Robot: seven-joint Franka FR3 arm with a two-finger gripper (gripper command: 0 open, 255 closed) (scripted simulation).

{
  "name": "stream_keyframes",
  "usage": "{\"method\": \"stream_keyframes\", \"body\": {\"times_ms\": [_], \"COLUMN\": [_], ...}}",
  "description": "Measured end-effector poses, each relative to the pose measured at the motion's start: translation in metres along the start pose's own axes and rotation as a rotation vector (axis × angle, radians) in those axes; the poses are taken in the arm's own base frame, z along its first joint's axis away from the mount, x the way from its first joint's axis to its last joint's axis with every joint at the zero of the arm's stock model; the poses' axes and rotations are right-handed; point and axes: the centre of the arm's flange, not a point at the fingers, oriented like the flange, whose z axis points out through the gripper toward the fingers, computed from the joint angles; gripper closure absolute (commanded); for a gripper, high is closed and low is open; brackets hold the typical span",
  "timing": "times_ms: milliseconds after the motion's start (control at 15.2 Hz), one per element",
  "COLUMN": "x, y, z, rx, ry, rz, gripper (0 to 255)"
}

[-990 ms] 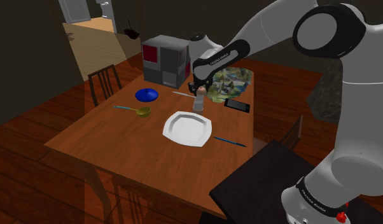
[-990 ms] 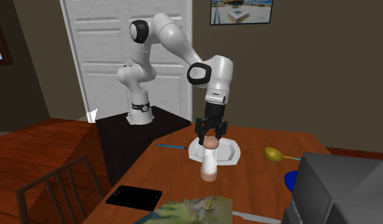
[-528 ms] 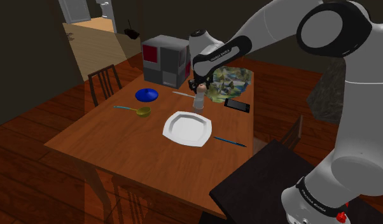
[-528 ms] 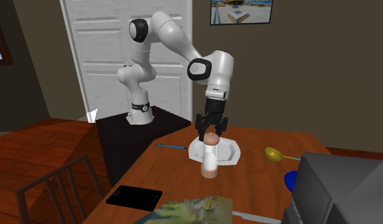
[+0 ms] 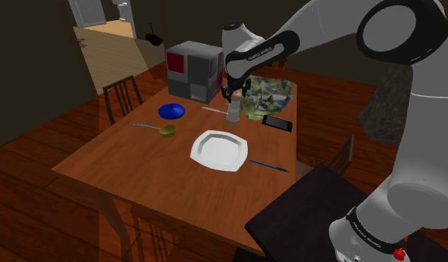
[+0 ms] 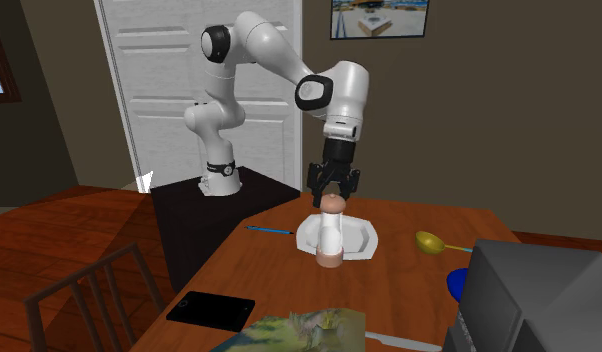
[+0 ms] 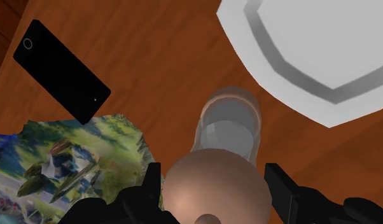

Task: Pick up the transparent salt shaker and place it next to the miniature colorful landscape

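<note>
**Shaker gripped by the cap, the landscape close by, the placing not yet made.**
The hand (image 7: 214, 177) was clenched on the pinkish-brown cap of the salt shaker (image 6: 330, 240), with a black finger (image 7: 146, 197) against each side of the cap and the clear body hanging straight down beneath it (whether its base was clear of the desk (image 5: 141, 171) could not be told). The shaker sat over bare wood between the white plate (image 7: 324, 57) and the miniature landscape (image 7: 63, 159), near both and touching neither. A black phone (image 7: 60, 70) lay just beside the landscape. The grasp looked done, and perhaps the lift too. What seemed left was a short carry toward the landscape's edge, setting the shaker upright there, and letting go.
</note>
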Motion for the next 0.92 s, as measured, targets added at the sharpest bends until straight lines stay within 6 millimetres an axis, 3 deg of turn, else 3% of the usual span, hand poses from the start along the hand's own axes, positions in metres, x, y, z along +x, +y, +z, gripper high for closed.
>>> {"method": "stream_keyframes", "body": {"times_ms": [924], "x": [0.011], "y": [0.021], "z": [-0.072], "rx": [0.0], "ry": [0.0], "rz": [0.0], "gripper": [255]}}
